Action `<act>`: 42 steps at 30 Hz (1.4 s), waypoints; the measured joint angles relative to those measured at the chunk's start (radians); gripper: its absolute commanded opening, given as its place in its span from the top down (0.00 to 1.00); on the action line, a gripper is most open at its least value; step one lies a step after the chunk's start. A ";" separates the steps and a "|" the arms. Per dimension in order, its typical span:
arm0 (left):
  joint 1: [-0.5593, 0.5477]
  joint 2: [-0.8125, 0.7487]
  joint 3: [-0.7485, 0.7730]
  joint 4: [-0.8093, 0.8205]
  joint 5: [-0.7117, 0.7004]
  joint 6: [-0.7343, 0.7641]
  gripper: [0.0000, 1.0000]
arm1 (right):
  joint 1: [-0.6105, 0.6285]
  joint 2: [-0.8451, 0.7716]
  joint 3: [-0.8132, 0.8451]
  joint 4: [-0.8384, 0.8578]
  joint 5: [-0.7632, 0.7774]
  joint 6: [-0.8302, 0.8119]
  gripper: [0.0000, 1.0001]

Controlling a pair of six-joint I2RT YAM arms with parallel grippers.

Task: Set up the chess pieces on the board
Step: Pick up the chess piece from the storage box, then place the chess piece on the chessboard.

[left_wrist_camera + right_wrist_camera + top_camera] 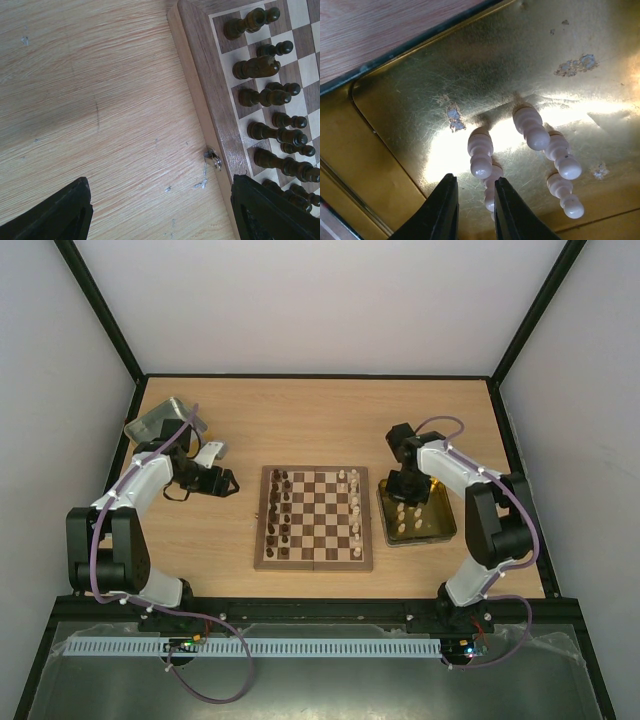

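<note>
The board (313,472) lies mid-table. Dark brown pieces (280,510) stand in its two left columns; several cream pieces (355,508) stand along its right side. More cream pawns (406,516) are in the yellow tray (447,523). My right gripper (408,490) hovers over that tray. In the right wrist view it (474,186) is narrowly open just above several cream pawns (481,152), one partly under its right finger. My left gripper (226,482) is wide open and empty over bare table left of the board; its wrist view (161,200) shows the dark pieces (260,66) along the board's edge.
A silver tin (158,420) sits at the far left corner behind the left arm. The board's small metal latch (214,159) sticks out on its left edge. The tray's raised yellow wall (365,165) rises close to the left of the right fingers.
</note>
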 measured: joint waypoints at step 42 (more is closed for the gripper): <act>0.000 0.000 0.000 0.000 0.000 -0.003 0.24 | 0.084 -0.017 0.266 -0.133 0.032 0.018 0.91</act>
